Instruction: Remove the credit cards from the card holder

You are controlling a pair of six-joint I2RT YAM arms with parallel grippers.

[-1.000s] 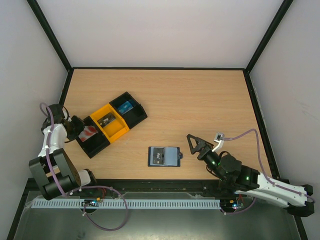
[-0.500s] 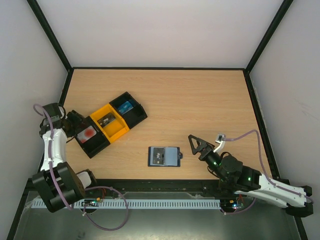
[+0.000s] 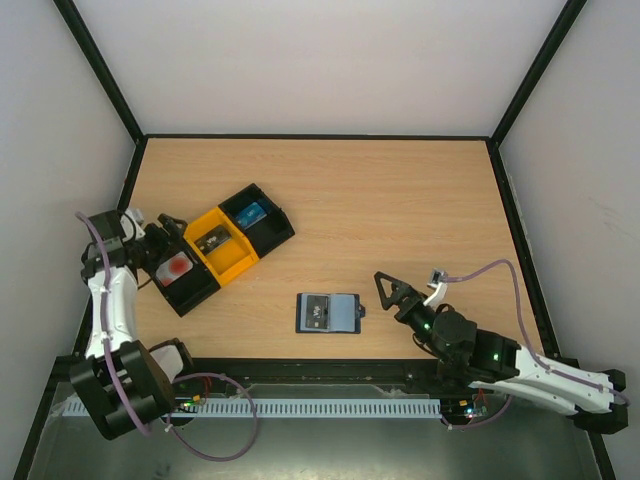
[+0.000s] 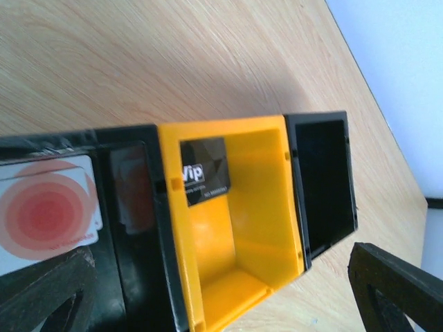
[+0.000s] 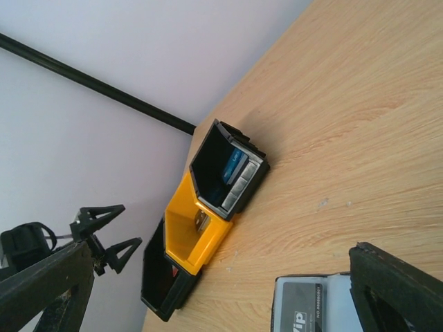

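Left pincer (image 3: 162, 236) is spread wide with nothing in it, hanging just beside the end black tray (image 3: 195, 292), where the white card (image 4: 45, 211) with the red bullseye lies flat. Right pincer (image 3: 387, 288) is wide apart too and empty, near the holder (image 3: 340, 312), which lies open on the tabletop (image 3: 400, 200) toward the near edge. The dark card (image 4: 205, 171) sits in the yellow tray (image 4: 173, 214) and the blue card (image 3: 252, 212) in the far black tray (image 3: 281, 230). The holder's left panel looks like it has another Vip card (image 5: 296, 315) tucked in. My guess on handling: it's featherlight, stiff glossy plastic, slippery and flush in its pocket, so nip an exposed edge and slide it out flat. The holder looks light and soft-ish and will probably skate on the smooth wood unless it's pinned.
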